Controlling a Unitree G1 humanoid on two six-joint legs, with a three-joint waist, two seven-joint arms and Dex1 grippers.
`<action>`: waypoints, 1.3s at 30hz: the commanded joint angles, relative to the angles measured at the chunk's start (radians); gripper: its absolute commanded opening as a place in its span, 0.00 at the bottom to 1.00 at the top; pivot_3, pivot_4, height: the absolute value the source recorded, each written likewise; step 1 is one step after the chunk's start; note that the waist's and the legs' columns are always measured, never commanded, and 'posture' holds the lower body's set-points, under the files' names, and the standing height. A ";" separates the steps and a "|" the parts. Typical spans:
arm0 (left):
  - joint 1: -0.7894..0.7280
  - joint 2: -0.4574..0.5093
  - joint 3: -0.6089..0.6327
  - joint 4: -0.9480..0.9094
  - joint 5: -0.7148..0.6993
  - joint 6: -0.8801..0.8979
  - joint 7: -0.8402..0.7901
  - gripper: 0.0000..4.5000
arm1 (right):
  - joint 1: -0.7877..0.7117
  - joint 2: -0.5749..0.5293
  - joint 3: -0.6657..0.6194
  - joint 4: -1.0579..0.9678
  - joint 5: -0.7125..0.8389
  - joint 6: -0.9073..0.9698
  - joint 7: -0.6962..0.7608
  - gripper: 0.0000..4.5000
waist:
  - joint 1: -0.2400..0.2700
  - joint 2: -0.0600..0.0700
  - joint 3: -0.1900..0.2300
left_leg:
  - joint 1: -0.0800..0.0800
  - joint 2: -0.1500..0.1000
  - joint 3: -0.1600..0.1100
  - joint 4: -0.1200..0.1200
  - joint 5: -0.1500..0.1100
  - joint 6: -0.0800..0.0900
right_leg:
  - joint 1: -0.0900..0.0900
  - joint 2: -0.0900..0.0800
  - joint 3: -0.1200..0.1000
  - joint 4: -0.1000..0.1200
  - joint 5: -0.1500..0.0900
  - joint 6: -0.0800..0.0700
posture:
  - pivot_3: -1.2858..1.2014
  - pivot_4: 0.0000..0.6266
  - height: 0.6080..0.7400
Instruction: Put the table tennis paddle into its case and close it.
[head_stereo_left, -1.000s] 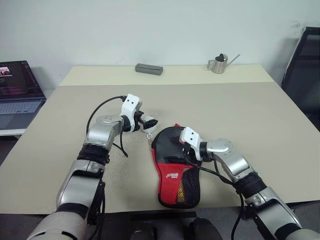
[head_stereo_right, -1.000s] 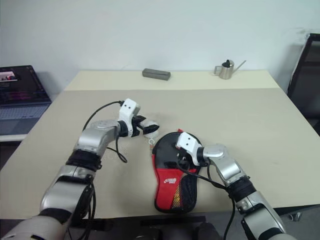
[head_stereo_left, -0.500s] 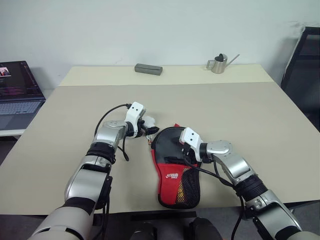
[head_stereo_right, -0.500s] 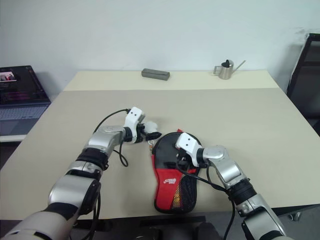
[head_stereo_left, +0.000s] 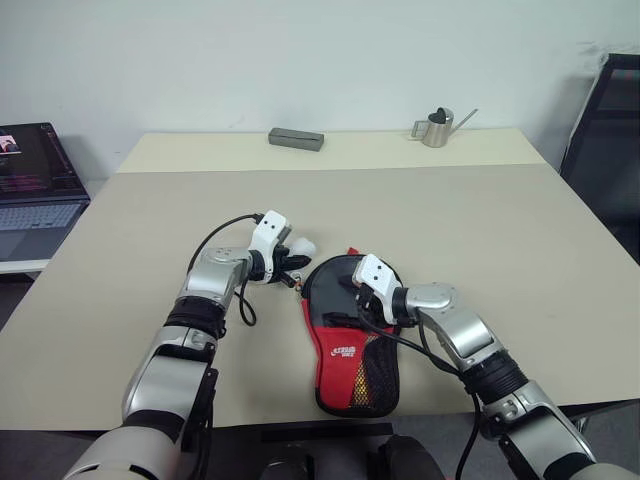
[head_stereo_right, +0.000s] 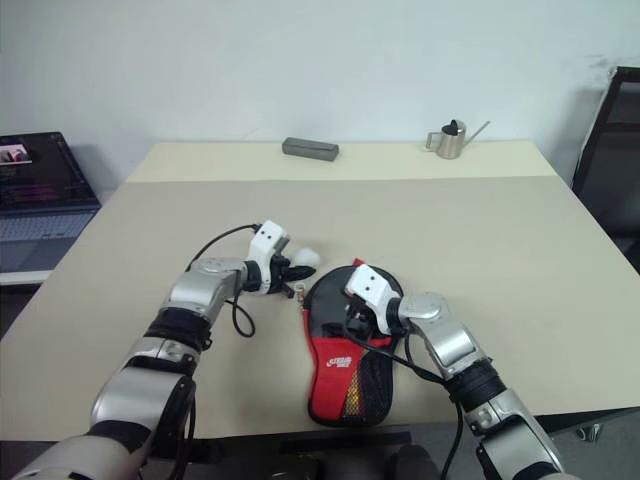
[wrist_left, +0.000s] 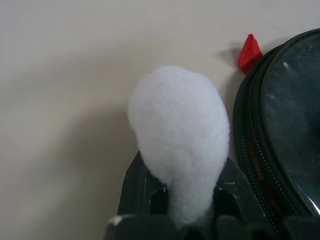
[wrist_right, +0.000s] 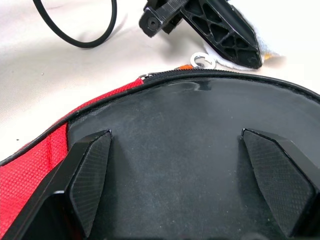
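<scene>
Now the left gripper (head_stereo_left: 292, 264) has its fingers pinched on the soft white fluffy ball charm (wrist_left: 177, 145) beside the firm red-and-black paddle case (head_stereo_left: 345, 330) on the tabletop (head_stereo_left: 500, 240); right gripper (wrist_right: 180, 185) fingers spread wide over it. Pull gently.

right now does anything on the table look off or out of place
Nothing looks spilled or damaged. One oddity: the left gripper's fingers are shut on the white fluffy charm beside the case, not on the zip itself. The right gripper stands open over the case's clear face.
</scene>
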 joint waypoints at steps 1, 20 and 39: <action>-0.067 -0.010 -0.002 0.044 0.016 -0.048 -0.014 0.09 | 0.019 -0.006 0.022 0.061 -0.050 0.066 -0.035 1.00 | 0.001 0.000 0.000 | 0.000 0.000 0.000 0.000 0.000 0.000 | 0.000 0.000 0.000 0.000 0.000 0.000 | 0.52 0.24 1.00; -0.335 -0.115 -0.024 0.482 0.164 -0.330 0.103 0.09 | 0.027 0.019 0.028 0.131 -0.050 0.079 -0.078 1.00 | 0.002 -0.001 0.000 | 0.003 -0.001 -0.003 0.000 0.000 0.000 | 0.004 0.000 -0.004 0.000 -0.002 0.006 | 0.52 0.24 1.00; -0.425 -0.201 -0.006 0.574 0.253 -0.399 0.267 0.08 | 0.099 0.039 0.026 0.095 -0.045 0.114 -0.129 1.00 | 0.004 -0.002 -0.004 | 0.003 -0.001 -0.004 0.000 0.000 -0.001 | 0.006 0.000 -0.004 0.000 -0.002 0.007 | 0.52 0.24 1.00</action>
